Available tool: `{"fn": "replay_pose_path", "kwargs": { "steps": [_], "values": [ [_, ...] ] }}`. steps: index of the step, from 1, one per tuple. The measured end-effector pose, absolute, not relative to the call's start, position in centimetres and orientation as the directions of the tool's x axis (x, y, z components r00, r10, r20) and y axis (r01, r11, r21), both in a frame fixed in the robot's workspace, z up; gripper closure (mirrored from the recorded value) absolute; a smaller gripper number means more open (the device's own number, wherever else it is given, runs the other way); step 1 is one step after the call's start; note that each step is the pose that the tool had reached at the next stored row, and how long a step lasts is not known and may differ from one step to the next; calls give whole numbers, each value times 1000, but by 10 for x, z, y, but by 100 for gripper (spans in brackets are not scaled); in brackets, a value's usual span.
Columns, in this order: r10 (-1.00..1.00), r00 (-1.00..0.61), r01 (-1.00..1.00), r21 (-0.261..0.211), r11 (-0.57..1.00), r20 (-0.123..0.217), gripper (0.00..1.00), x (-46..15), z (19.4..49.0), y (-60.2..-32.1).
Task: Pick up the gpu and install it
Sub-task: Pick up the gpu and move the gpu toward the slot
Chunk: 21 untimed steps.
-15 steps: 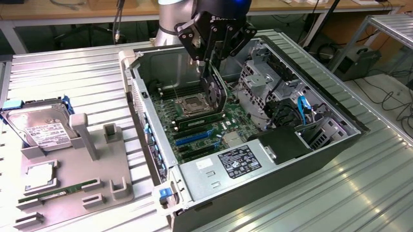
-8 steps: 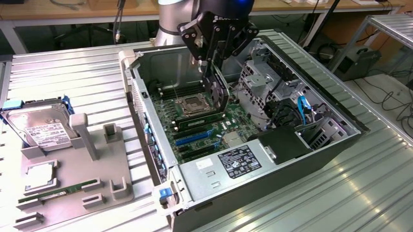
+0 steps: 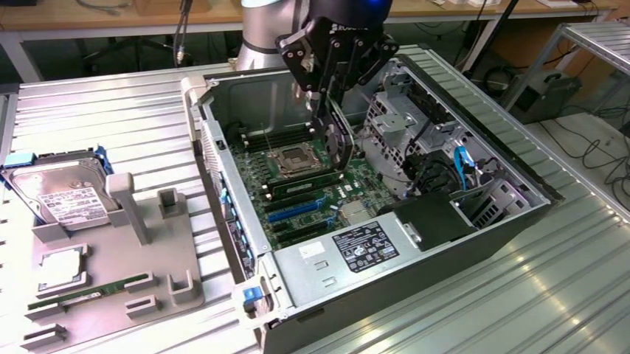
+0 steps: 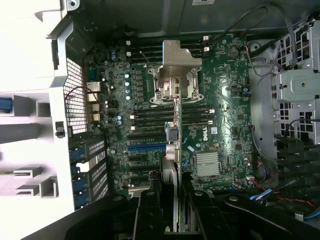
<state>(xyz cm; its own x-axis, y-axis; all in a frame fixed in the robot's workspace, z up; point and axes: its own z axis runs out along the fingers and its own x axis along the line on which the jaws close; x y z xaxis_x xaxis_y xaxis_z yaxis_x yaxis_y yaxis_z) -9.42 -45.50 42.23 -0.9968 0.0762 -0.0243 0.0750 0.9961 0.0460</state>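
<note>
At the exterior view's left, the hard drive (image 3: 64, 195) and the green memory stick (image 3: 88, 291) lie on a grey plastic holder (image 3: 147, 258), well apart from the work, so I see no trouble there.

Further right, the rear wall of the computer case (image 3: 209, 147) is thin folded sheet metal. I judge the card's end bracket could catch on it if I come in skewed.

Near the middle of the exterior view, my claw (image 4: 172, 207) is clenched on the gpu (image 3: 340, 151) and holds it on edge above the motherboard (image 4: 225, 100). The card is not seated. It is a thin, flat, dark slab pinched from both faces, so I think it could pivot or slip in the fingers. A tilted card would miss the narrow blue slot (image 4: 147, 147) and scrape the green board or its small upright capacitors. The square metal processor socket (image 4: 176, 85) and the finned silver heat sink (image 4: 206, 164) stand near its line too.

Toward the exterior view's right, a perforated steel drive cage (image 3: 394, 122) and a loose blue cable (image 3: 462, 166) crowd the arm's side. The cable is limp and could snag.
</note>
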Motion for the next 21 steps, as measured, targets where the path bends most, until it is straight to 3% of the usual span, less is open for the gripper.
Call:
{"fn": "replay_pose_path", "kwargs": {
  "steps": [21],
  "values": [
    [76, -997, 75, 46, 996, -24, 74, -83, 422, -455]
  ]
}}
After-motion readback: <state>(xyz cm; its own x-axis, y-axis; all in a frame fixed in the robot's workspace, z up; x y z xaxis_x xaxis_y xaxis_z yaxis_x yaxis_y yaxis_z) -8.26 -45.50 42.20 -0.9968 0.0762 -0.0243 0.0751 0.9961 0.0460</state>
